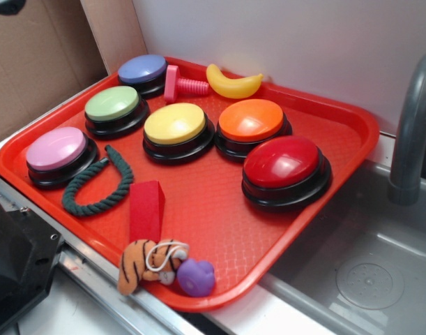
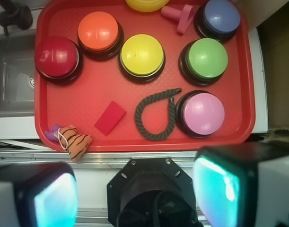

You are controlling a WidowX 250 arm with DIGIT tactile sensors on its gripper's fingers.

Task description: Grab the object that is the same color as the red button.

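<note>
The red button, a glossy dark-red dome on a black base, stands at the right side of the red tray. The object, a small plain red wedge block, lies flat near the tray's front edge, between a green rope loop and a tiger toy. In the wrist view my gripper hangs high above the robot base, off the tray's near edge. Its two pale fingertips stand wide apart with nothing between them. It touches nothing.
On the tray are orange, yellow, green, blue and pink buttons, a pink bolt, a banana, a green rope loop, a tiger toy and a purple piece. A sink and faucet lie to the right.
</note>
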